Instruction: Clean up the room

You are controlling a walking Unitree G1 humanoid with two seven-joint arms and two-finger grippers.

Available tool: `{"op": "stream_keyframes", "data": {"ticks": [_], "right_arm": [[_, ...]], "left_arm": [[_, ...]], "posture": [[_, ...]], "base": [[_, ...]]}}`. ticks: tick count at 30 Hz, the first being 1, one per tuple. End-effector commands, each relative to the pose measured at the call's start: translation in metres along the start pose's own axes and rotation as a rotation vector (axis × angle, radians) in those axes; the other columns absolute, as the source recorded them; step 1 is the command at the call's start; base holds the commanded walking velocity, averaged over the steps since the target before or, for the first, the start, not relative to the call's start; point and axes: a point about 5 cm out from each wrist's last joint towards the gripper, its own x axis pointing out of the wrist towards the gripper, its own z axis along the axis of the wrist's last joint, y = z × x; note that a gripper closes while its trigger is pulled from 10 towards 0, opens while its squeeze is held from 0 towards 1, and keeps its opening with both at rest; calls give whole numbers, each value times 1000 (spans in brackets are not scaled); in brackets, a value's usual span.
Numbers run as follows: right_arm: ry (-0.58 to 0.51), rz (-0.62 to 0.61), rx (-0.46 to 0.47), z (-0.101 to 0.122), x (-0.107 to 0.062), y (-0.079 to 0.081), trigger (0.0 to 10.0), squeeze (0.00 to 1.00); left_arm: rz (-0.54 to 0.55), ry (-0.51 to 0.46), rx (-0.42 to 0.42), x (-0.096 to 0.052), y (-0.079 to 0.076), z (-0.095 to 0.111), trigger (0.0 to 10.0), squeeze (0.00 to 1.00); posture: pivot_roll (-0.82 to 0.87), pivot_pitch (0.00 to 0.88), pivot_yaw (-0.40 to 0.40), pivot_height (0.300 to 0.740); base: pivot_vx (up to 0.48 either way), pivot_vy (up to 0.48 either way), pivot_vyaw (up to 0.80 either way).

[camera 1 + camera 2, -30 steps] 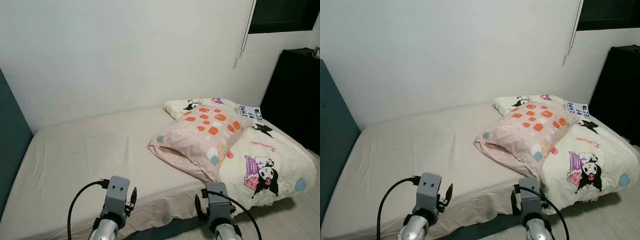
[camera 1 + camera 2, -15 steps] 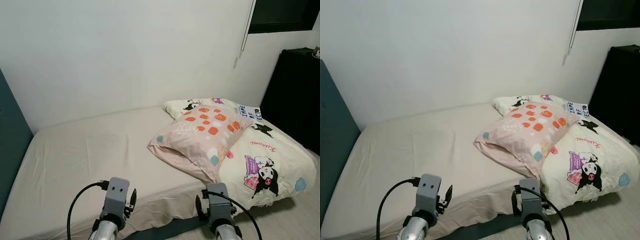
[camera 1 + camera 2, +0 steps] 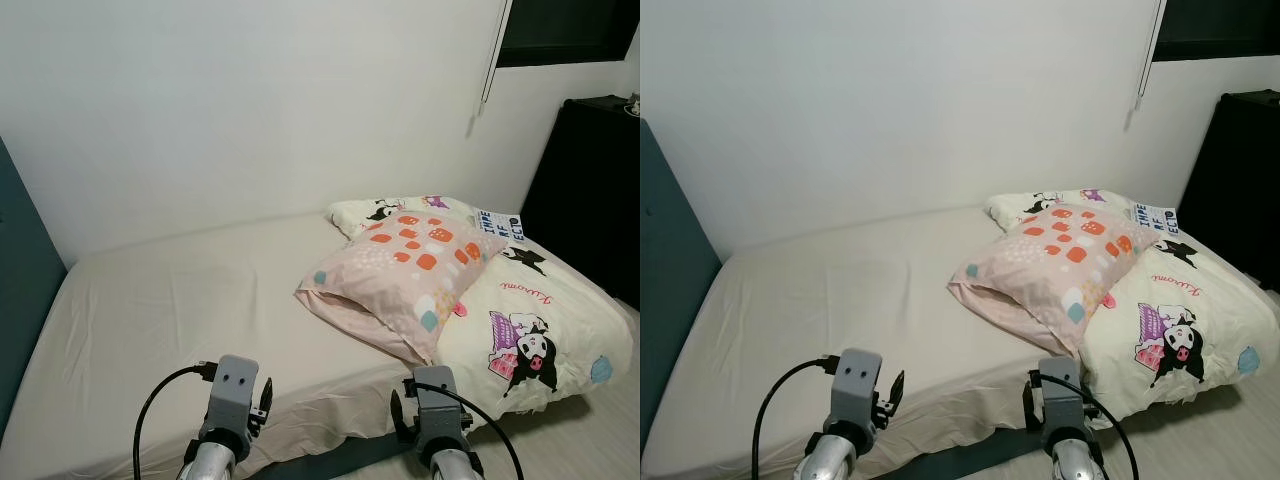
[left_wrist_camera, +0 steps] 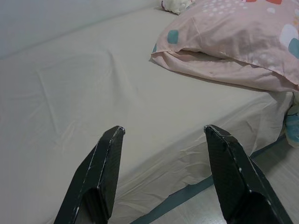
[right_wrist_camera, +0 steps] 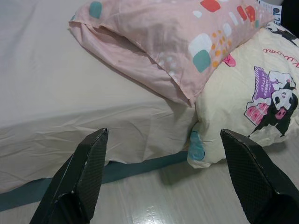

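A pink pillow (image 3: 400,276) with orange and teal patches lies on the right half of the bed (image 3: 170,310), leaning on a cream cartoon-print duvet (image 3: 540,320) bunched at the bed's right end. Both my arms are held low in front of the bed's near edge. My left gripper (image 4: 163,133) is open over the beige sheet, fingers (image 4: 100,172) wide apart. My right gripper (image 5: 163,135) is open too, above the bed's edge where the pillow (image 5: 177,42) and duvet (image 5: 247,93) meet. Neither holds anything.
A white wall runs behind the bed. A teal headboard (image 3: 20,290) stands at the left. A black cabinet (image 3: 590,190) stands at the far right under a dark window with a hanging cord (image 3: 485,75). Pale floor (image 5: 154,200) shows below the bed's edge.
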Motion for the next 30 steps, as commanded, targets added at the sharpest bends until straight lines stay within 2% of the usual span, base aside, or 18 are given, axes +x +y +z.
{"op": "stream_keyframes", "data": {"ticks": [1, 30], "right_arm": [[-2, -4, 4, 0, 0, 0, 10000, 0], [-1, -2, 9, -1, -1, 0, 10000, 0]], "left_arm": [[-4, -2, 5, -1, 0, 1, 10000, 0], [-16, 0, 8, -1, -2, 1, 10000, 0]], "posture": [[-31, 0, 7, 740], [-36, 0, 12, 740]], "base": [[0, 0, 0], [0, 0, 0]]}}
